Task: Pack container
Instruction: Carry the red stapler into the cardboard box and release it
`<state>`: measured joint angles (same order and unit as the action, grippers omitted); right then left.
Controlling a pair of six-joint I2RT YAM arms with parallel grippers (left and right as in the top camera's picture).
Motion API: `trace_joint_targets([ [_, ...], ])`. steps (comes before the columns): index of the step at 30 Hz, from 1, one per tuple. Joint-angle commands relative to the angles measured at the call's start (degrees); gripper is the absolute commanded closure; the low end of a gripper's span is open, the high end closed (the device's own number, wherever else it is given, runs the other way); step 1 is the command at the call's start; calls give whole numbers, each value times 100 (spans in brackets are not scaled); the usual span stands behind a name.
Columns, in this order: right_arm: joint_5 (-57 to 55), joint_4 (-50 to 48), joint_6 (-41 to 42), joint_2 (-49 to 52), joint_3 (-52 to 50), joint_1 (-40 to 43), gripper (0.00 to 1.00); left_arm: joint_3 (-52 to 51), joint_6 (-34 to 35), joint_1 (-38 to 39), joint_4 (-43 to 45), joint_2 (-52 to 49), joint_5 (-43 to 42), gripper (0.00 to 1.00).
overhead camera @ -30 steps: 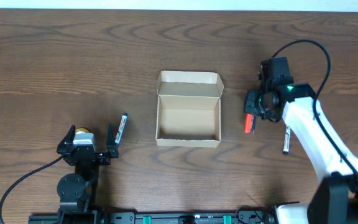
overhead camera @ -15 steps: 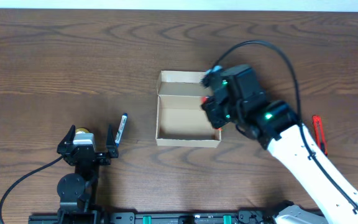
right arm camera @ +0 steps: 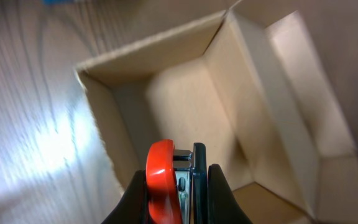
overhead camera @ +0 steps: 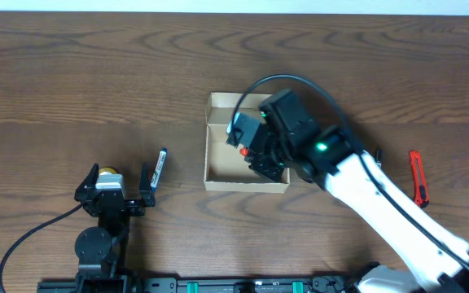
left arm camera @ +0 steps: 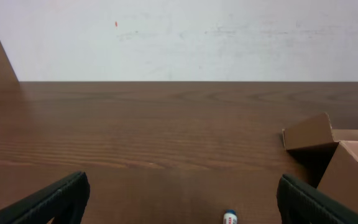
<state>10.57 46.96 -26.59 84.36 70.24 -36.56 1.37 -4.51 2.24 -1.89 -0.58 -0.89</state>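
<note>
The container (overhead camera: pixel 247 185) is a tan cardboard box, open, with its flap lid folded back, at the table's middle. It also shows in the right wrist view (right arm camera: pixel 253 81) and at the right edge of the left wrist view (left arm camera: pixel 353 168). My right gripper (overhead camera: pixel 244 151) hangs over the box's opening, shut on a small red and black stapler (right arm camera: pixel 166 180), which sits between the fingers (right arm camera: pixel 178 186). My left gripper (overhead camera: pixel 120 183) rests open and empty at the front left, and its fingers (left arm camera: pixel 179 199) are wide apart.
A blue and white marker (overhead camera: pixel 159 167) lies left of the box, just beside my left gripper; its tip shows in the left wrist view (left arm camera: pixel 229 217). A red utility knife (overhead camera: pixel 416 177) lies on the table at the right.
My right arm has swung left from the table's right side, carrying the red stapler, and now holds it over the open box. The left arm has not moved.
</note>
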Motion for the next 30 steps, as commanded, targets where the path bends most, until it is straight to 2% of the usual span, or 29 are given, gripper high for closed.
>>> trace_joint_targets([
  [1, 22, -46, -994, 551, 94, -24, 99, -109, 22, -35, -240, 33, -44, 5],
  [13, 44, -428, -1335, 2096, 94, -17, 99, -109, 22, -37, -240, 33, -44, 5],
  [20, 63, -433, -1333, 2455, 94, -20, 99, -109, 22, -37, -240, 33, -46, 5],
  [25, 61, -433, -1296, 2455, 94, -20, 75, -109, 22, -37, -240, 33, -46, 5],
  [30, 63, -450, -1086, 2409, 116, -24, 69, -109, 22, -37, -240, 33, -46, 5],
])
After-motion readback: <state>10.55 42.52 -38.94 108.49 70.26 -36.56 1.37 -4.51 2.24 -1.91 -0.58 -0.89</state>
